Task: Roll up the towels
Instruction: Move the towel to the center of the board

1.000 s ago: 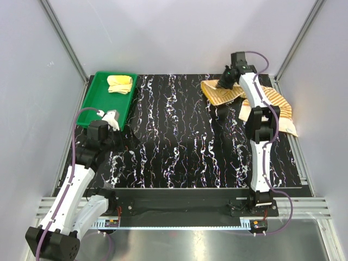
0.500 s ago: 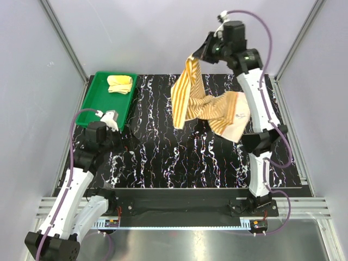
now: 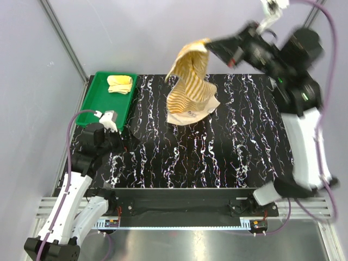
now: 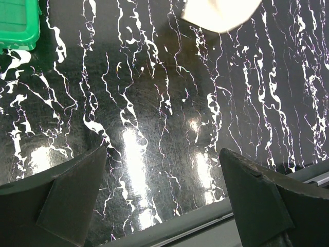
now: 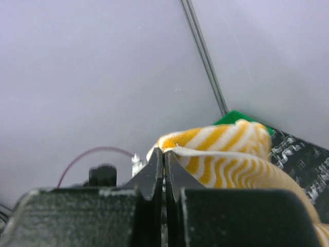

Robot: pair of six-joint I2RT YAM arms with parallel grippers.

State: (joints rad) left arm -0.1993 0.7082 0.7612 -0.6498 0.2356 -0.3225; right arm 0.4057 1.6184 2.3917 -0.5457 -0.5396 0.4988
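Since half a second ago the right gripper [image 3: 209, 45] has climbed higher and swung toward the left. The striped towel [image 3: 190, 89] has travelled with it, from the far right part of the bench [image 3: 217, 157] to above the middle of the far edge. We see the jaws pressed together on the towel's top hem (the right wrist view shows the orange-and-cream cloth pinched between the two dark fingers with no gap). From that grip the towel hangs in loose folds, and its pale underside shows along the bottom edge. We cannot tell whether that bottom edge touches the bench or hangs just above it.

The left gripper [image 4: 162, 152] has barely shifted. It hovers low over the near left part of the bench, fingers spread wide with nothing between them. A pale corner of the hanging towel shows at the top of its camera view.

The plain yellow towel [image 3: 119, 84] lies folded in the far end of the green tray [image 3: 98, 103]. That tray sits at the far left corner of the bench, and the yellow towel is well apart from the striped one.
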